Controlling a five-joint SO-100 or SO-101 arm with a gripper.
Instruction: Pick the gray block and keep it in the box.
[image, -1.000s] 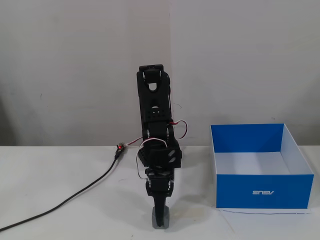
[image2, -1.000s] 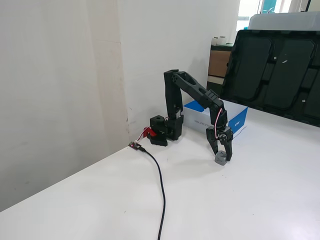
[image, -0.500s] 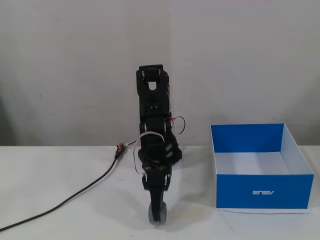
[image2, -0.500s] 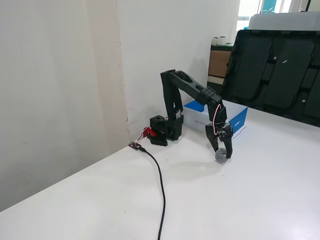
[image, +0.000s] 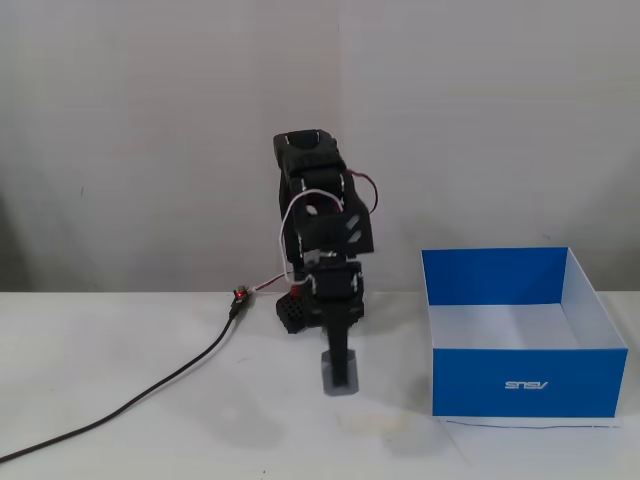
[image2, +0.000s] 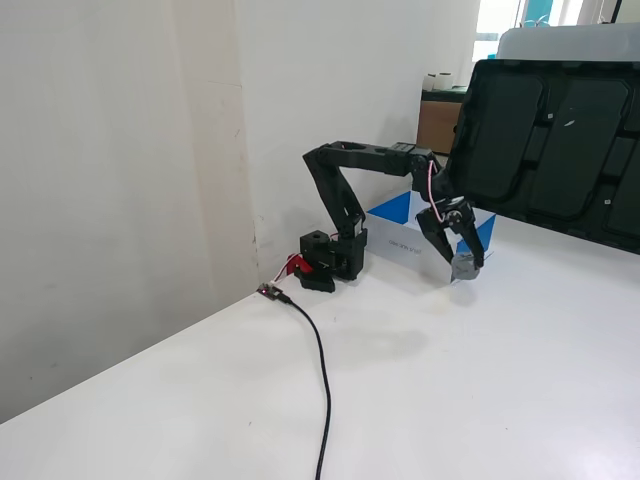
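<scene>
We have the small gray cube-shaped block (image: 339, 380) pinched between the closed jaws of the black two-finger gripper (image: 340, 383), hanging clear above the white table (image2: 520, 400) and just beside the large blue cardboard box (image: 520, 381), not yet over it. To do this carry well, we judge the arm should keep the block above the box's near wall, swing across until it sits over the white floor inside, and only then loosen the grip. Letting go early would likely drop it on the rim or outside.

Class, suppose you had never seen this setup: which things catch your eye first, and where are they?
The black robot arm stands mid-table against the white wall, its gripper shut on a small gray block held above the table. In the same fixed view, a large blue cardboard box, open and white inside, sits to its right, and a black cable trails left.
</scene>
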